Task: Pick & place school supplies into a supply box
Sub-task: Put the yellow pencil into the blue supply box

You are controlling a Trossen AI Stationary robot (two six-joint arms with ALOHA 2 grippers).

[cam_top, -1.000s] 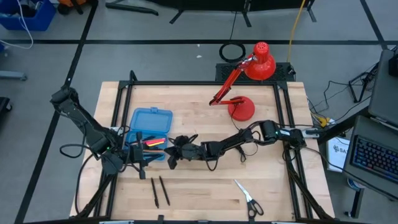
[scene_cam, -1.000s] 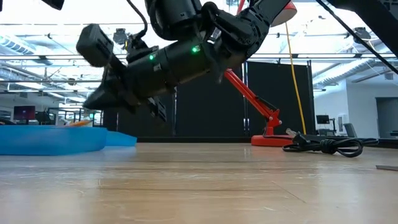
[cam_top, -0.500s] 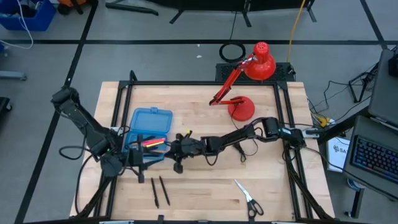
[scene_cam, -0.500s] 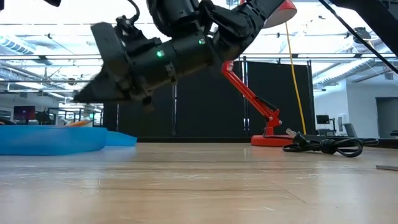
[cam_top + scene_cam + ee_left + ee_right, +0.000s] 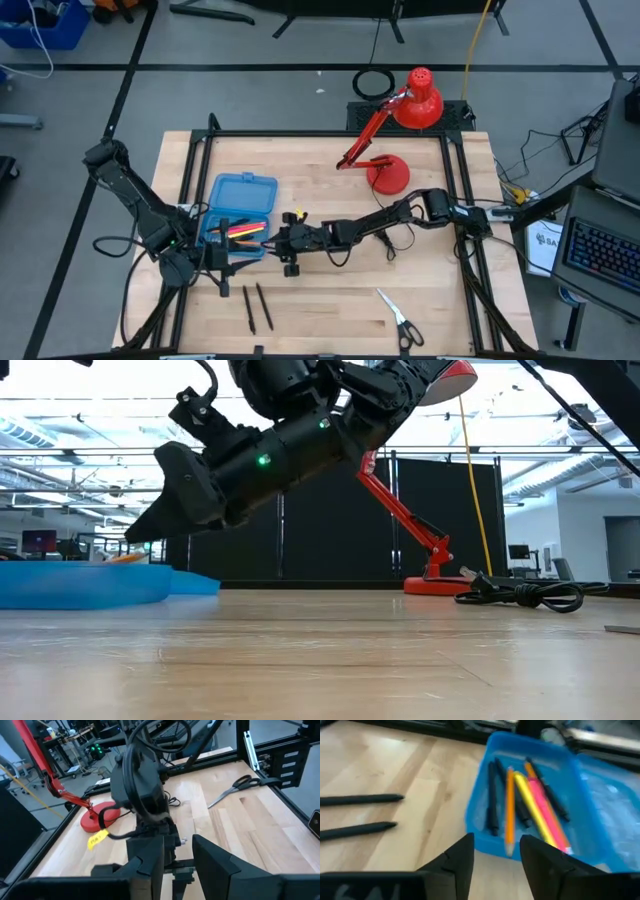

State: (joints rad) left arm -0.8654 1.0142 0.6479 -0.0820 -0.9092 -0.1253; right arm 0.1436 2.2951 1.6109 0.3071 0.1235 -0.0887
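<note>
Two fingers of my right tool [image 5: 495, 855] stand apart with nothing between them, hanging just beside the near edge of the open blue box [image 5: 530, 805]. In the box lie several pens: black [image 5: 492, 800], orange [image 5: 510, 805], yellow [image 5: 532, 805] and pink [image 5: 547, 815], side by side. My left tool [image 5: 232, 268], fingers also apart and empty, sits at the box's front corner, close to my right one. Two black pens [image 5: 257, 306] lie parallel on the bench [image 5: 330, 310], near the front edge. The scissors [image 5: 400, 318] lie well apart, toward the front right. A red lamp [image 5: 390, 170] stands at the back.
</note>
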